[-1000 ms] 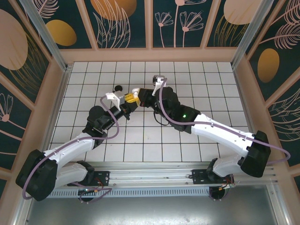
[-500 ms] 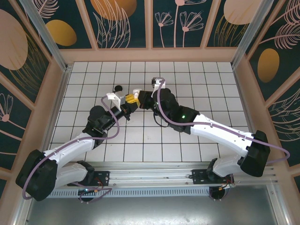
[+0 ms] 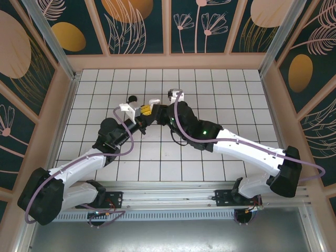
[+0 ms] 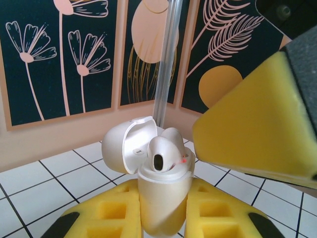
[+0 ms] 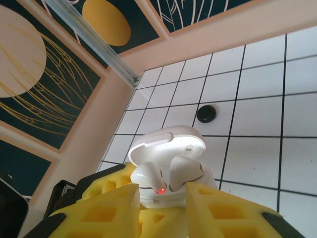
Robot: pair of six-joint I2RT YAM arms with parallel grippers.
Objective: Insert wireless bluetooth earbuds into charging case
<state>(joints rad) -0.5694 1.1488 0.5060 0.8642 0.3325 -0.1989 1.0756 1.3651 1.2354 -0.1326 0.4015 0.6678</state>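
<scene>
The white charging case [image 4: 163, 198] stands upright with my left gripper [image 4: 165, 220] shut on its body between yellow foam pads. Its lid [image 4: 124, 146] is flipped open. Two white earbuds [image 4: 161, 154] sit side by side in the case's top, and a red light glows beside them. In the right wrist view the same case [image 5: 163, 196] and the earbuds [image 5: 185, 169] lie just beyond my right gripper [image 5: 162, 206]. That gripper is open, with its yellow fingers [image 5: 233, 210] on either side of the case. From above, both grippers meet at the case [image 3: 153, 106].
A round black puck [image 5: 206, 114] lies on the white tiled floor [image 5: 257, 148] just beyond the case, also seen from above as a puck [image 3: 134, 98]. The left wall and its metal post [image 5: 99, 44] are some way off.
My right arm has shifted a little and opened its gripper by the case in the left gripper. The left arm has stayed still.
</scene>
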